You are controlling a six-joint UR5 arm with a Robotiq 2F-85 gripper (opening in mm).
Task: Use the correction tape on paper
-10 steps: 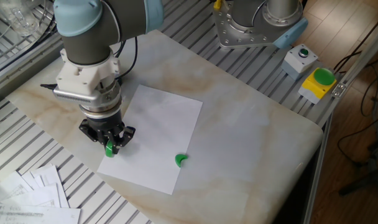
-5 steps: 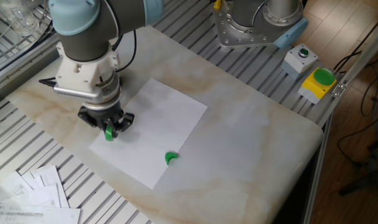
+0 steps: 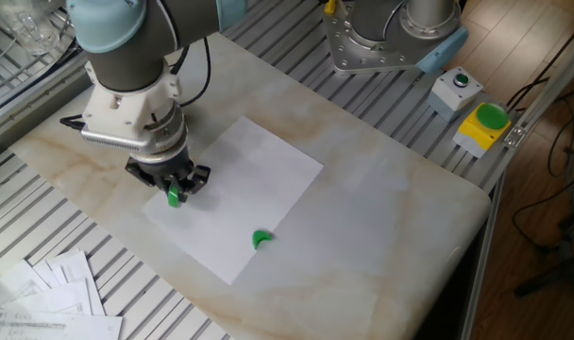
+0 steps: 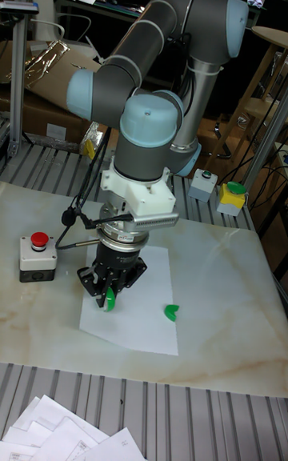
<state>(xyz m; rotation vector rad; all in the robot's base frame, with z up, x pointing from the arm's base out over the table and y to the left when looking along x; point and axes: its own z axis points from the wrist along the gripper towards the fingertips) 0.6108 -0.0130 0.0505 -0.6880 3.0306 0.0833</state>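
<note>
My gripper points straight down over the left part of the paper and is shut on the correction tape, whose green body shows between the dark fingers. Its lower end is at the sheet's surface; I cannot tell whether it touches. The tall fixed view shows the same: gripper, correction tape, and the paper on the marble table. A small solid green crescent piece lies on the sheet near its front edge, to the right of the gripper.
A grey box with a red button stands left of the arm. Printed sheets are piled at the front left. The arm's own base and two button boxes sit at the back right, near the table edge.
The gripper with the tape moved away from the front edge, then slightly right. The paper shifted and turned with it, carrying the green crescent piece a little to the left.
</note>
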